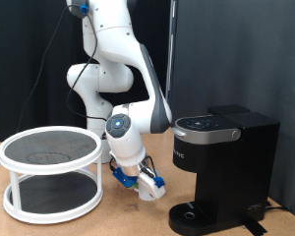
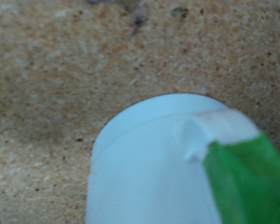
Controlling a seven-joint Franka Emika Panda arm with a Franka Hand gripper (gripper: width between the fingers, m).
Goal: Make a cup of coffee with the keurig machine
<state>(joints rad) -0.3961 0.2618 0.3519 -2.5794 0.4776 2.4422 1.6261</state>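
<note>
One robot arm leans low over the table [image 1: 49, 228], its end effector [image 1: 146, 187] hanging just above the tabletop between a white rack and a black coffee machine. The end effector's fingers stand wide apart; blue parts around its tip show in the exterior view. In the wrist view a white cup [image 2: 149, 168] fills the lower part of the picture, seen from above against the speckled brown tabletop, with a blurred green-and-white finger pad [image 2: 243, 173] lying over its rim on one side. The cup itself cannot be made out in the exterior view, hidden below the end effector.

Just to the right in the exterior view stands the coffee machine [image 1: 226, 167], black and boxy, its lid down and its round drip base [image 1: 192, 218] at the near front, close to the end effector. To the left sits the rack [image 1: 51, 172], a round two-tier stand with dark mesh shelves and white rims. The arm's white links rise behind, before a dark curtain.
</note>
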